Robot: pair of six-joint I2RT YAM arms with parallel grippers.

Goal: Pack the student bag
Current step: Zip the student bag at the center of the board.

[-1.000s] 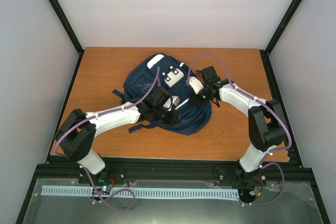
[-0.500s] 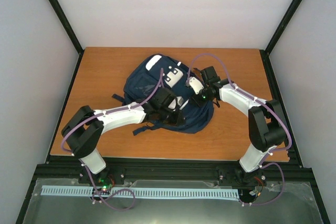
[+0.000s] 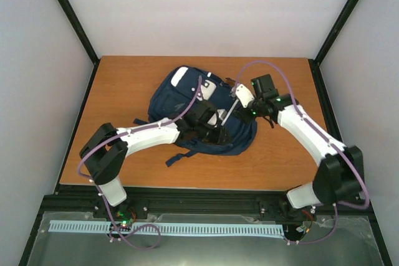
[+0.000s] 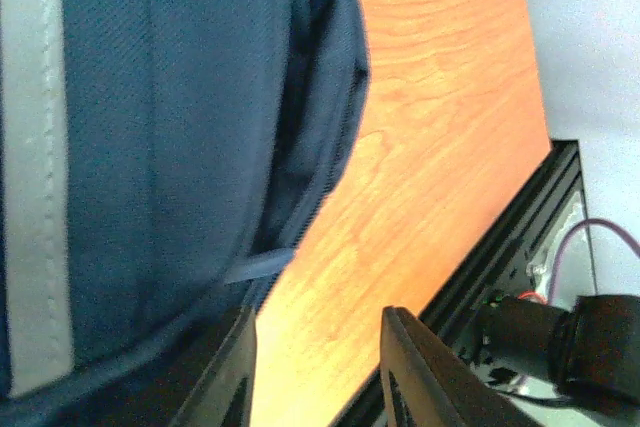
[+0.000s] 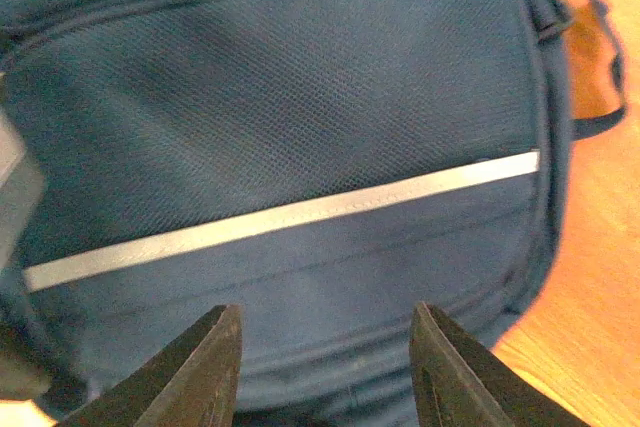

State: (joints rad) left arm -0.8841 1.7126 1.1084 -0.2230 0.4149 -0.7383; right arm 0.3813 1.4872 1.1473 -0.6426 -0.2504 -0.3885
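Student bag [image 3: 167, 101] lies flat mid-table [image 3: 124, 79]: soft navy weave, floppy rounded edges, thin pale stripe [image 5: 300, 212]. My left gripper [image 4: 318, 319] is partly open by the bag's edge and my right gripper [image 5: 325, 312] is roughly half open over the front panel, both empty. Best bet is to pinch a raised seam fold, not flat cloth, and lift slowly.

Bag centre: student bag [image 3: 168, 101] covered there by left gripper [image 4: 318, 332], from above.
Bag outline: cut off by both wrist views' edges.
Bag seam: blurred, left wrist view.
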